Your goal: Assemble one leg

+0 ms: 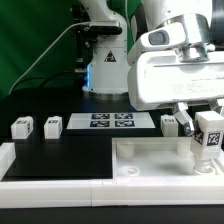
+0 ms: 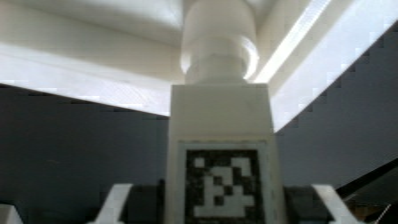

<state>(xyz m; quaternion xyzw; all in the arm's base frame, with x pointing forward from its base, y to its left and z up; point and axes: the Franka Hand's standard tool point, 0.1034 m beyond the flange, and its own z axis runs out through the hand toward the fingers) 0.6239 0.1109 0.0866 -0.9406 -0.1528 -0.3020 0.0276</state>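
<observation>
My gripper (image 1: 205, 132) is at the exterior view's right, shut on the leg (image 1: 210, 133), a small white block with a black-and-white tag. It holds the leg upright over the right end of the large white tray-like piece (image 1: 140, 165). In the wrist view the leg (image 2: 222, 120) fills the middle. Its tag faces the camera and its round end points at the white piece (image 2: 71, 50). The gripper (image 2: 222, 208) has a finger on each side of the leg. Whether the leg's round end touches the white piece is hidden.
Three more legs lie on the black table: two at the exterior view's left (image 1: 22, 127) (image 1: 52, 125) and one beside my gripper (image 1: 170, 123). The marker board (image 1: 110, 121) lies behind the middle. The robot base (image 1: 105, 60) stands at the back.
</observation>
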